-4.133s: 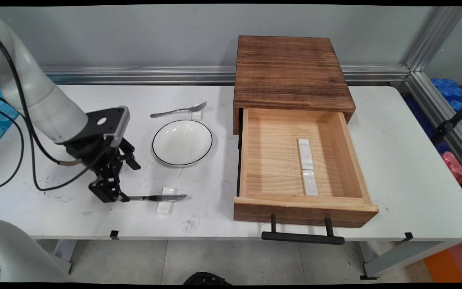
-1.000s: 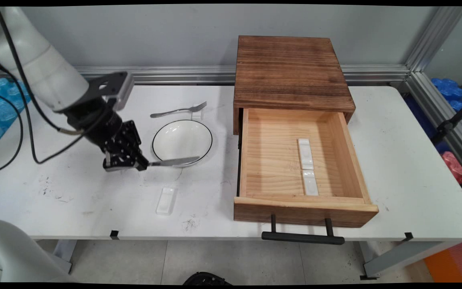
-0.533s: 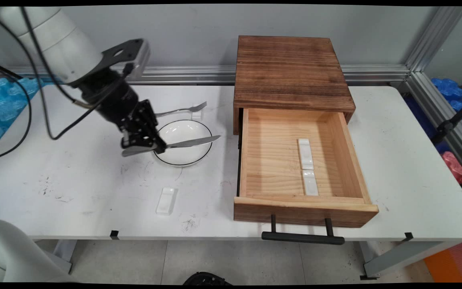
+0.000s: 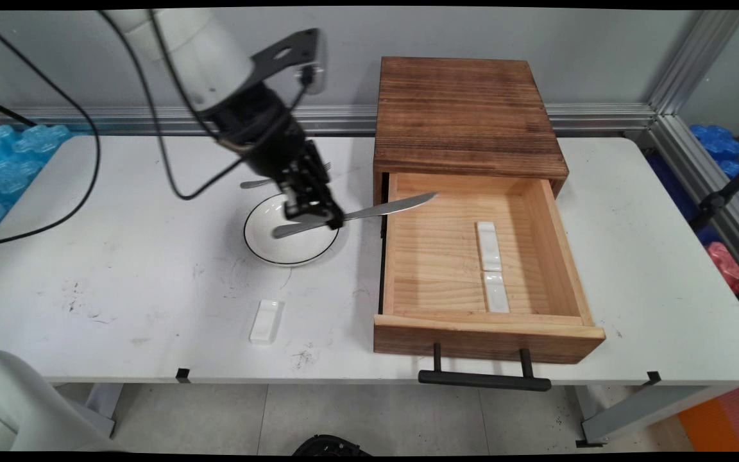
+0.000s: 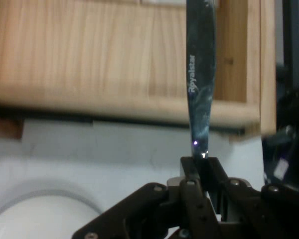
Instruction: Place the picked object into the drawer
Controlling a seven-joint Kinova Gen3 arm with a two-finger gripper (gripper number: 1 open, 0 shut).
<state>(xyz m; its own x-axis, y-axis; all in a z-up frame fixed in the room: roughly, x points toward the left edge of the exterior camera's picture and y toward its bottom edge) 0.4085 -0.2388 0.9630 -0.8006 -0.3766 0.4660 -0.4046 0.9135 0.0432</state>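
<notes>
My gripper [image 4: 323,217] is shut on a steel knife [image 4: 369,210], held in the air roughly level above the right rim of the white plate [image 4: 260,247]. The blade tip reaches over the left wall of the open wooden drawer [image 4: 437,256]. In the hand view the gripper [image 5: 202,167] clamps the knife [image 5: 199,89], whose blade runs up across the drawer [image 5: 89,55], with the plate [image 5: 30,214] at the lower left. Two white rests [image 4: 491,266] lie end to end on the drawer floor.
A fork [image 4: 254,183] lies behind the plate, partly hidden by the arm. A small white rest [image 4: 265,321] lies on the table [image 4: 119,301] near its front edge. The dark wooden cabinet [image 4: 462,112] stands behind the drawer, whose black handle [image 4: 484,378] juts past the table's front.
The gripper lifted the knife off the small white rest and carried it up and to the right, over the plate, so the blade tip now reaches above the drawer's left wall.
</notes>
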